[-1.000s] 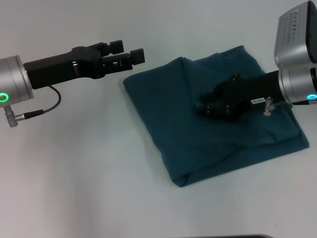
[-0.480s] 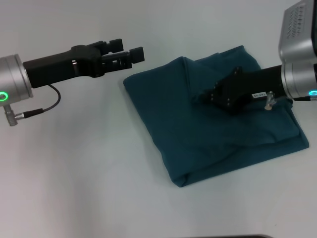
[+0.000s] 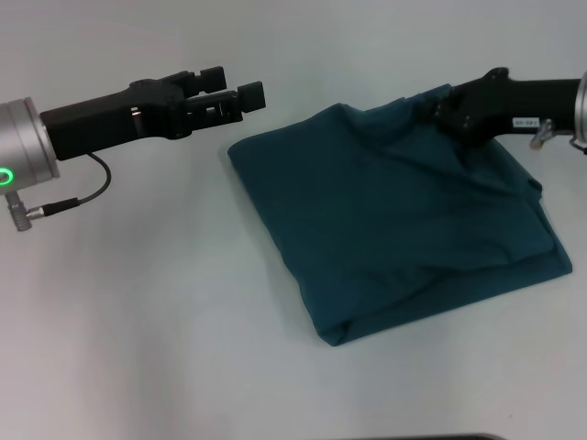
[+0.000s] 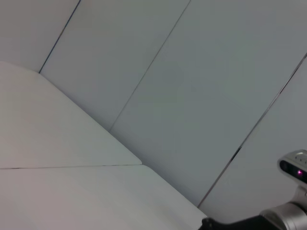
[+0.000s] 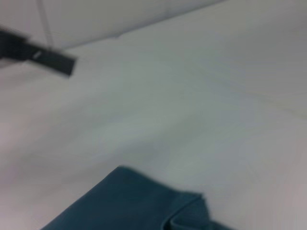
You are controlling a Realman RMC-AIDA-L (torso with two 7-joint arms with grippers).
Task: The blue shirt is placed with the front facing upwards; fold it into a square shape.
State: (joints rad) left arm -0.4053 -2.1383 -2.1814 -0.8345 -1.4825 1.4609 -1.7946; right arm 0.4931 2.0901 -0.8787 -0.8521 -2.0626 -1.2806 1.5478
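Note:
The blue shirt [image 3: 404, 220] lies folded into a rough square on the white table, plain teal side up, with soft creases and a thick folded near edge. My right gripper [image 3: 442, 110] is closed on the shirt's far right edge, holding the cloth. My left gripper [image 3: 240, 85] hangs open and empty in the air beside the shirt's far left corner, not touching it. In the right wrist view, one corner of the shirt [image 5: 139, 206] shows, with the left gripper's blurred fingers [image 5: 50, 58] farther off.
The white table [image 3: 165, 302] stretches bare to the left of and in front of the shirt. In the left wrist view there are only pale wall panels [image 4: 182, 81], part of the white table and part of my right arm [image 4: 268, 219].
My right gripper has lifted off the middle of the shirt and drawn back to its far right edge. The left arm has barely moved.

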